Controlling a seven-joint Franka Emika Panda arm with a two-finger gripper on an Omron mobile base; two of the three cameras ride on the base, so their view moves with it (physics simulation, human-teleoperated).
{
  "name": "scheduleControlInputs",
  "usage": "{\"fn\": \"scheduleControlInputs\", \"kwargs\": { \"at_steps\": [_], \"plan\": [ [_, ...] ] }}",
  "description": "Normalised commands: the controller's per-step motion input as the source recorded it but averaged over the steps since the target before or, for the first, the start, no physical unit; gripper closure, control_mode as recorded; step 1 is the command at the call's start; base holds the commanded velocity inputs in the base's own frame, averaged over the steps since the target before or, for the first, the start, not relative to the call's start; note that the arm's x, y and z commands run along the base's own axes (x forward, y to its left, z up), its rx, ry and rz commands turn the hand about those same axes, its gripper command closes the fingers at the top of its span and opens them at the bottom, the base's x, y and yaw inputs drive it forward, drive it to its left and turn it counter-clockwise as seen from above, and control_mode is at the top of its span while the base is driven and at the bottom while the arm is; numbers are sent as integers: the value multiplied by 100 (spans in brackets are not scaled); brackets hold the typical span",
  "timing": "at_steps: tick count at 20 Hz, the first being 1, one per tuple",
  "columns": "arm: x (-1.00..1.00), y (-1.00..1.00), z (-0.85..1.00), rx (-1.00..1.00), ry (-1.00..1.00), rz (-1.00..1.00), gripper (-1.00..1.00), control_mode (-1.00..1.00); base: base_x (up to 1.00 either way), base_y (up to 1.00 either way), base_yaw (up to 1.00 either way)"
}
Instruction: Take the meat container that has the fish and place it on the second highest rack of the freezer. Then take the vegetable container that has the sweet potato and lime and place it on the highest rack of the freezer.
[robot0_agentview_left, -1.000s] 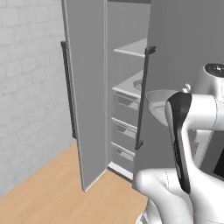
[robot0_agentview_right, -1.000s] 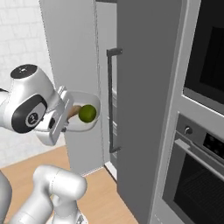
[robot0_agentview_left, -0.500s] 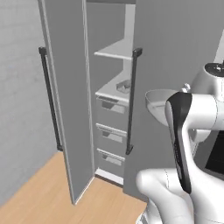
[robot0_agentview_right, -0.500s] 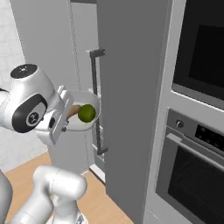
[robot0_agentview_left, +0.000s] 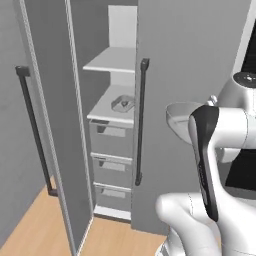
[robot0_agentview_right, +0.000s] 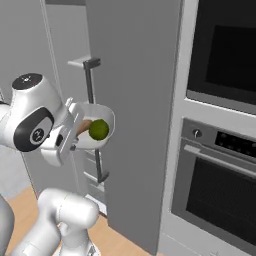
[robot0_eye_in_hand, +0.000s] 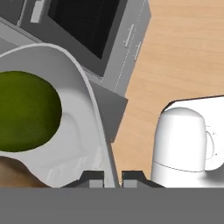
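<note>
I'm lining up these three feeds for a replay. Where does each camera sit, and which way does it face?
Left base view: behind the arm's left, facing the open freezer with its highest rack; the white arm rises lower right.
Right base view: behind the arm's right, facing the freezer door and oven; the arm rises lower left.
Hand view: on the hand, looking along the gripper, its jaws shut on the container rim.
Shared: the right base and hand views show the lime.

You are looking at a home kitchen. A tall grey freezer stands with one door open, and you see pale shelves and grey drawers inside. Just beside it a built-in oven with knobs sits in the wall, and the floor is light wood.
</note>
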Motion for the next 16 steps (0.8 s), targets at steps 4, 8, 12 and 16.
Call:
{"fn": "scheduleControlInputs", "kwargs": {
  "at_steps": [4, 8, 12, 16],
  "plan": [
    [0, 0, 0, 0, 0, 0, 100, 100, 19, 58, -41],
    [0, 0, 0, 0, 0, 0, 100, 100, 26, 85, -25],
    [0, 0, 0, 0, 0, 0, 100, 100, 15, 89, -11],
    [0, 0, 0, 0, 0, 0, 100, 100, 26, 48, -5]
  ]
}}
